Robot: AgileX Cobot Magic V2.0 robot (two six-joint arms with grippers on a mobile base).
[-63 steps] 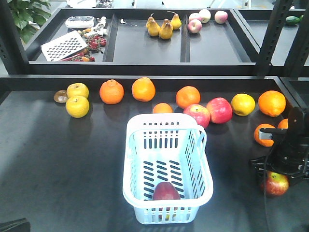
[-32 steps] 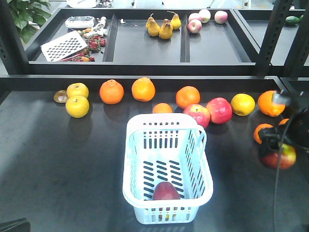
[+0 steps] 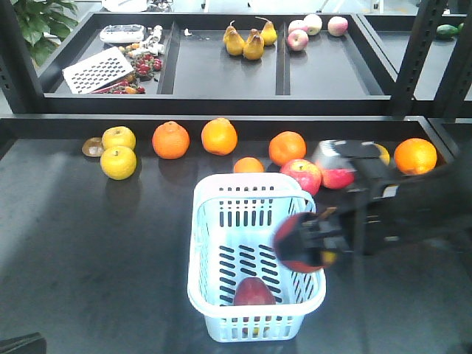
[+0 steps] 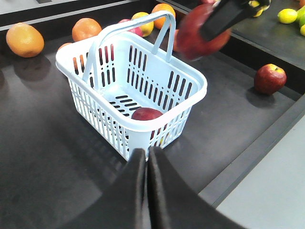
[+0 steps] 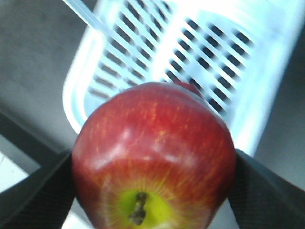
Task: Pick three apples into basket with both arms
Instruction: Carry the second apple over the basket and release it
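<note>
You are carrying 1 apple [image 3: 299, 247] in the right pincer [image 3: 318, 240] at the right rim of the basket [image 3: 221, 203], in the lower centre of the front view. To do this drop well, I judge you should be bringing the fruit further in over the slotted floor, clear of the rim and the raised handle [image 4: 125, 29], and lowering before releasing so it is not bouncing out. Another apple [image 3: 254, 292] is lying inside, near the basket's bottom wall, so you should be aiming for the bare floor beside it. In the right wrist view the pincer fingers [image 5: 40, 191] are pressing on both sides of the held apple, closed just to its width. The left pincer [image 4: 146, 164] is pointing at the basket's near wall in the lower centre of its own view, its jaws pressed together, gripping nothing. A third apple [image 4: 269, 78] is resting on the worktop [image 4: 38, 143] at the right of the left wrist view, well apart from the basket
</note>
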